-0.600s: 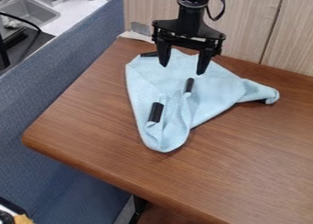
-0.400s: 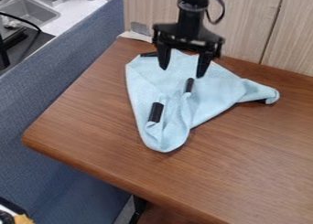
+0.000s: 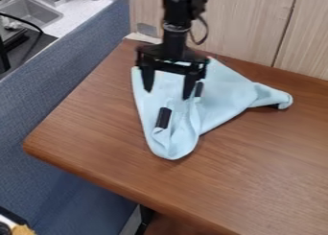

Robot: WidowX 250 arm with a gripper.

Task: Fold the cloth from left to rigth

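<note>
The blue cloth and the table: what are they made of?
The cloth looks like soft, fuzzy fabric, maybe microfiber, because it bends into loose folds and has no shine. The table looks like smooth brown wood with a slight sheen, since thin grain lines run along it, though it could be a wood-look covering.

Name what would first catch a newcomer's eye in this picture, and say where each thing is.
The pale blue cloth stands out first, rumpled across the brown wooden table. Above its left part hangs the black gripper, fingers apart. Next, the eye may catch the dark strip near the cloth's lower fold.
</note>
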